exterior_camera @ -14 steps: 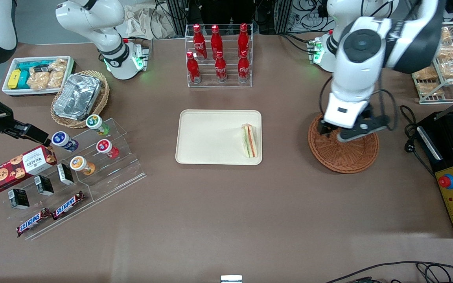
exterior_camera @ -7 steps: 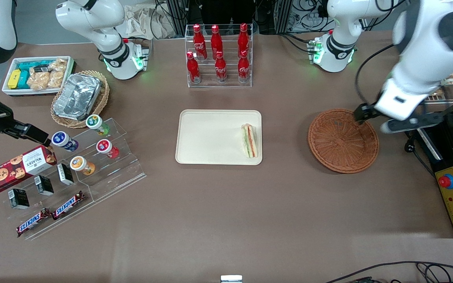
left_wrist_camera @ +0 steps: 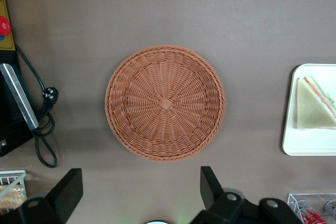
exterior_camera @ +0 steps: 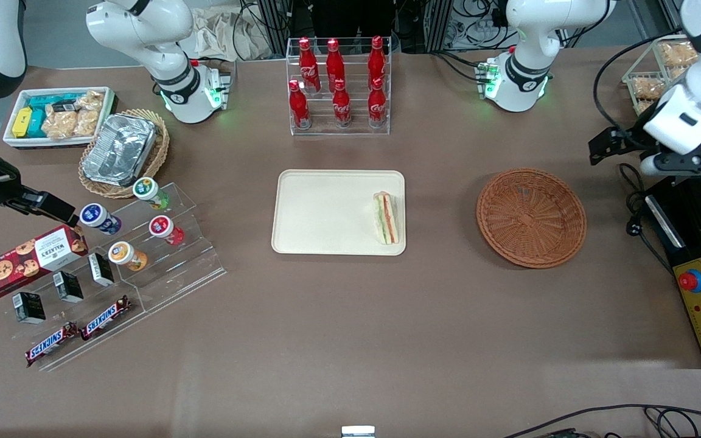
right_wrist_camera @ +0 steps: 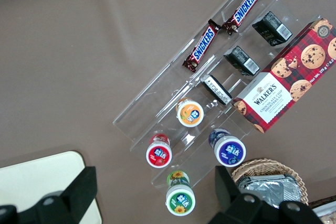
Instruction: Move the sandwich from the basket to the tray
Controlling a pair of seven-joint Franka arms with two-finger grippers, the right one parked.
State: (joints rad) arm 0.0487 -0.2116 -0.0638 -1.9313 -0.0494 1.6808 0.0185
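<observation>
The brown table [exterior_camera: 350,316] is seen to carry, in order of size, the tray [exterior_camera: 320,207] at its middle, the basket [exterior_camera: 531,217] toward the working arm's end, and the sandwich [exterior_camera: 386,218]. The sandwich is found lying on the tray, against the rim of the end that faces the basket, with its long filling edge running along that short rim; in the left wrist view the sandwich [left_wrist_camera: 315,103] is shown inside the tray [left_wrist_camera: 294,148], well apart from the basket [left_wrist_camera: 165,103], in which nothing is held. The task is therefore judged to be done, and nothing is left to be gripped. The gripper [exterior_camera: 621,143] is held high near the working arm's end of the table, farther from the front camera than the basket and out past its rim; its fingers [left_wrist_camera: 209,184] are spread wide apart and nothing is held between them. From the fingers, the sandwich is reckoned to lie past the basket, toward the table's middle; any coming move is judged to be a retreat only.
</observation>
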